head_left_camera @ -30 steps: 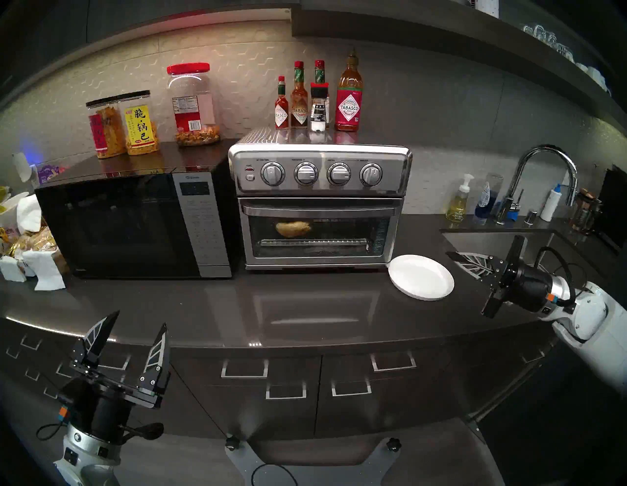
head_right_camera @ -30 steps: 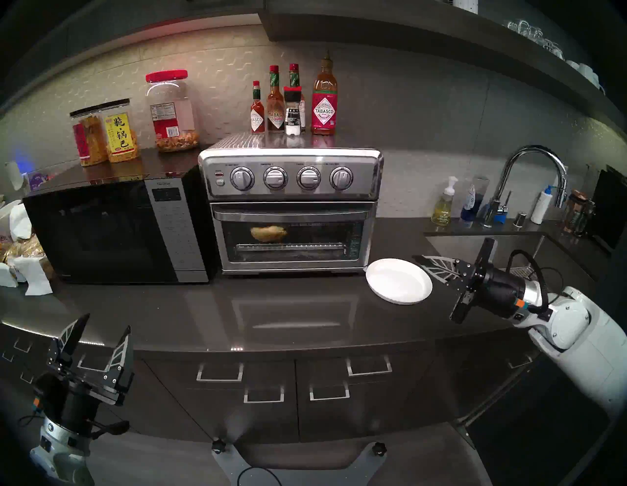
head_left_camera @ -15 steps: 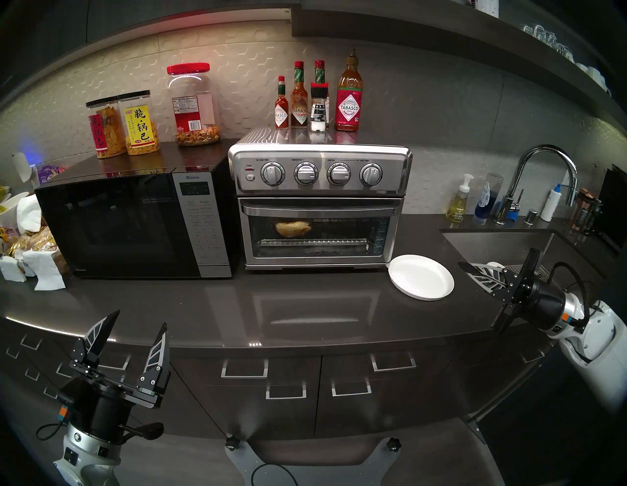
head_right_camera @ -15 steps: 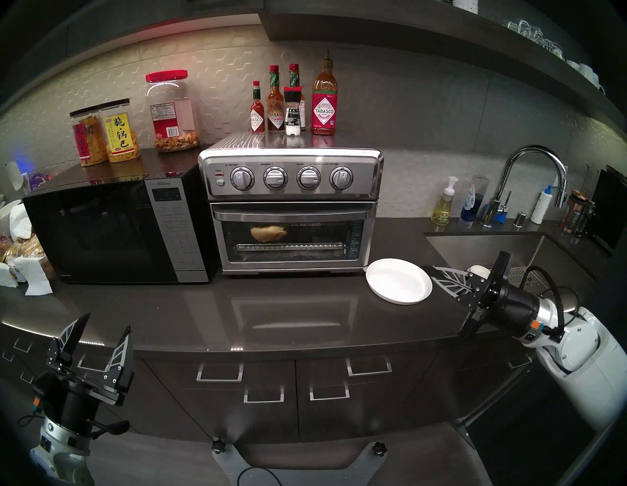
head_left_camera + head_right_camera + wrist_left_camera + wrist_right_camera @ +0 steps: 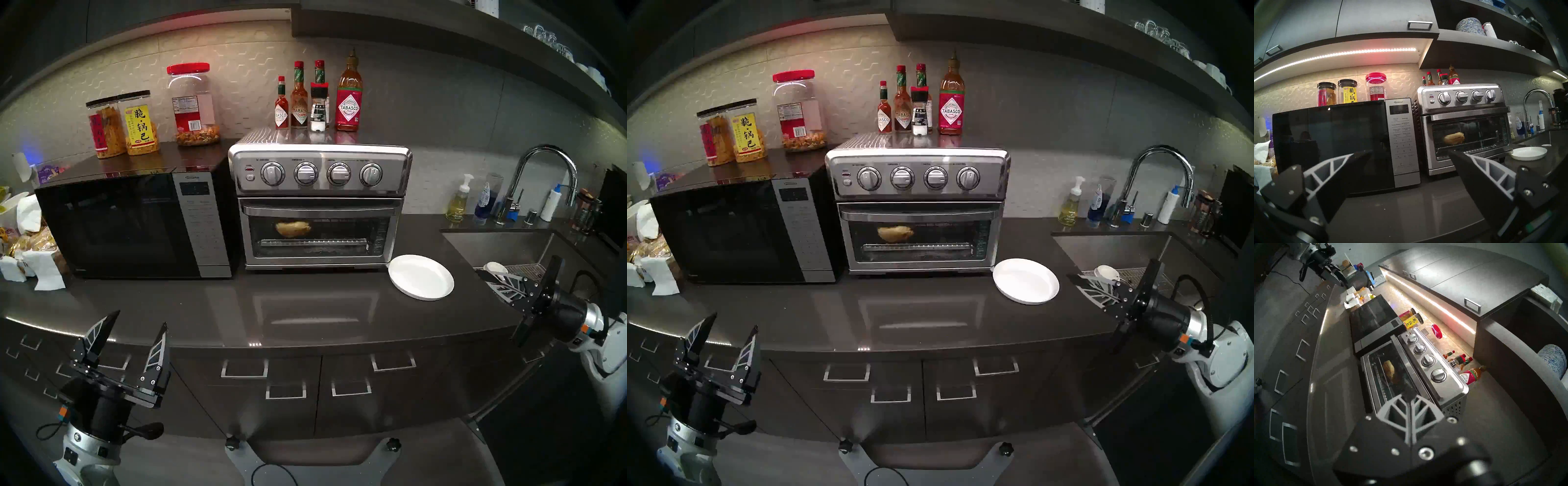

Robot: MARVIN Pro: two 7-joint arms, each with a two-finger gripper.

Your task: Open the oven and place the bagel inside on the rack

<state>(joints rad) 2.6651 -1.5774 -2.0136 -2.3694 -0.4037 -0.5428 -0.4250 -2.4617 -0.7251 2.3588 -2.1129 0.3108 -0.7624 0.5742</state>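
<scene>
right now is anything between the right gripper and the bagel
Yes: the oven door is shut, so its glass stands between the right gripper and the bagel inside. The white plate also sits on the counter between them.

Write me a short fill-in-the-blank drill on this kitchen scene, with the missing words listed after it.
1. The bagel lies inside the oven, whose glass door is ____.
2. The white plate on the counter has ____ on it.
3. The right gripper has its fingers ____, holding nothing.
4. The left gripper hangs near the counter's front edge with its fingers ____.

Missing words: shut; nothing; shut; open
</scene>
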